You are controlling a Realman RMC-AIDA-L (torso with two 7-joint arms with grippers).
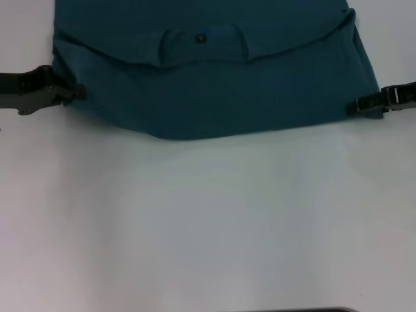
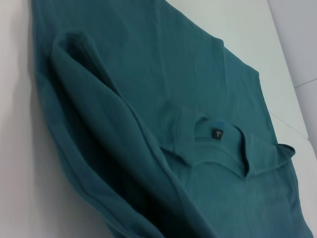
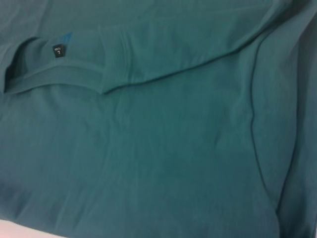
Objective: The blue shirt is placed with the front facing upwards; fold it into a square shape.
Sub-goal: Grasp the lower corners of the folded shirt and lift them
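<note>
The blue shirt [image 1: 214,84] lies across the far part of the white table, with its collar and small black neck label [image 1: 200,38] facing up. No pink lettering shows. The near edge curves toward me in the middle. My left gripper [image 1: 77,93] is at the shirt's left edge and looks shut on the cloth. My right gripper [image 1: 352,104] is at the right edge and is open. The left wrist view shows a raised fold [image 2: 99,129] beside the label [image 2: 218,134]. The right wrist view shows the label [image 3: 59,50] and a sleeve seam [image 3: 255,124].
The white table [image 1: 208,221] stretches bare from the shirt's near edge toward me. A dark strip [image 1: 299,310] shows at the very bottom of the head view.
</note>
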